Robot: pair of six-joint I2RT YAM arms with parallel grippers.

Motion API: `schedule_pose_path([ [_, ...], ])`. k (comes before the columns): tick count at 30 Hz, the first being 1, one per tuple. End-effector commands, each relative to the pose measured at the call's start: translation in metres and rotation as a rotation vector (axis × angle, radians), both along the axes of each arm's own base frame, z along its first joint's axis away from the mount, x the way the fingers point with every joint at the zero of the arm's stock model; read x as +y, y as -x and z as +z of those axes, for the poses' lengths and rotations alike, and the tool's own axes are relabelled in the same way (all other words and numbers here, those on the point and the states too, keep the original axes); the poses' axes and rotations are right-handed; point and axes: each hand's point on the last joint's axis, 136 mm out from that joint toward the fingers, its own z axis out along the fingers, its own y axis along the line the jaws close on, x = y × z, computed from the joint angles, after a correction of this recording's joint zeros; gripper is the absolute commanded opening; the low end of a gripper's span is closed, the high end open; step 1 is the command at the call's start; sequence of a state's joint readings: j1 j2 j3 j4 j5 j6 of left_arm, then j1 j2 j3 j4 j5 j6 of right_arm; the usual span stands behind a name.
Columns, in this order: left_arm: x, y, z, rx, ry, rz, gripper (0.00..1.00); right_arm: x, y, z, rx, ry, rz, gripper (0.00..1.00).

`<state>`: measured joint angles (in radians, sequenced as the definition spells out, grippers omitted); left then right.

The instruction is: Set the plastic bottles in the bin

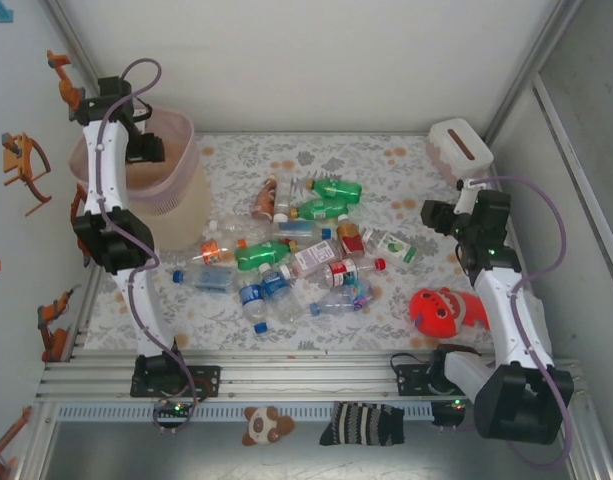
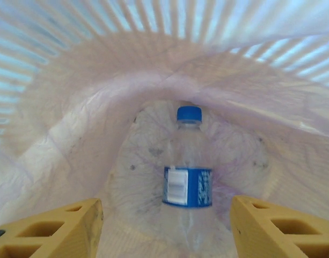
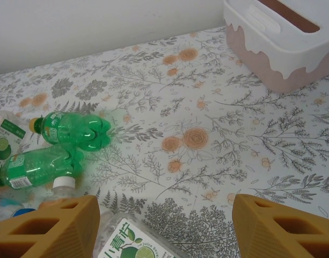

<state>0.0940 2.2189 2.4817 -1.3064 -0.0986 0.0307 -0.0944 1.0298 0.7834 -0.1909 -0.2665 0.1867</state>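
— Left wrist view: where does the clear bottle (image 2: 187, 177) lie against the fingers (image 2: 57, 228)?
— Beyond them, down inside the bin (image 2: 73, 64). It shows in the gap between the two tan fingers but sits well past their tips, touching neither.
— So the left gripper (image 2: 165, 215) holds nothing?
— Nothing. Its fingers stand wide apart with bare inner faces. The top view has it hanging over the bin's mouth.
— How does the bottle look?
— It has a clear body, a blue cap pointing away from the camera, and a blue label with a white patch round its middle. It rests on the thin plastic liner (image 2: 89, 140) at the bottom, with the bin's slotted wall rising around it.
— And the bin's place?
— It stands at the far left corner of the worktop (image 1: 386, 170).
— The other bottles?
— A heap of bottles (image 1: 296, 255) lies mid-worktop, clear, green and brownish.
— The right gripper (image 3: 167, 209)?
— Its fingers are also apart and empty, above the floral cloth toward the right edge. A lime-labelled bottle (image 3: 132, 242) lies on the table well below the fingers, touching neither. Two green bottles (image 3: 73, 131) lie further off. A tissue box (image 3: 282, 43) sits at the far right corner, and a red toy (image 1: 441, 310) lies near the right edge.
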Motion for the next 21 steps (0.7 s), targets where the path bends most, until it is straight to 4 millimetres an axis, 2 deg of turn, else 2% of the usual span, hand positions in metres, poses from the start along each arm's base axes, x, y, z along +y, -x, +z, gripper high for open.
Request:
schedule_pose_path([
  [1, -0.01, 0.013, 0.052, -0.112, 0.041, -0.016, 0.63, 0.0, 0.0, 0.022, -0.05, 0.0, -0.002, 0.65],
  [6, -0.027, 0.023, 0.092, -0.214, 0.081, -0.045, 0.63, 0.001, 0.003, 0.026, -0.051, -0.003, 0.003, 0.66],
  [10, -0.04, 0.041, 0.124, -0.291, 0.14, -0.066, 0.63, 0.003, 0.005, 0.03, -0.054, -0.008, 0.006, 0.65],
  [15, -0.06, 0.074, 0.155, -0.403, 0.237, -0.084, 0.64, 0.004, 0.007, 0.034, -0.064, -0.015, 0.011, 0.65],
  [17, -0.064, 0.088, 0.162, -0.455, 0.268, -0.076, 0.66, 0.004, 0.007, 0.034, -0.065, -0.018, 0.011, 0.65],
  [21, -0.065, 0.132, 0.175, -0.584, 0.286, -0.038, 0.68, 0.006, 0.006, 0.037, -0.063, -0.034, 0.013, 0.65],
])
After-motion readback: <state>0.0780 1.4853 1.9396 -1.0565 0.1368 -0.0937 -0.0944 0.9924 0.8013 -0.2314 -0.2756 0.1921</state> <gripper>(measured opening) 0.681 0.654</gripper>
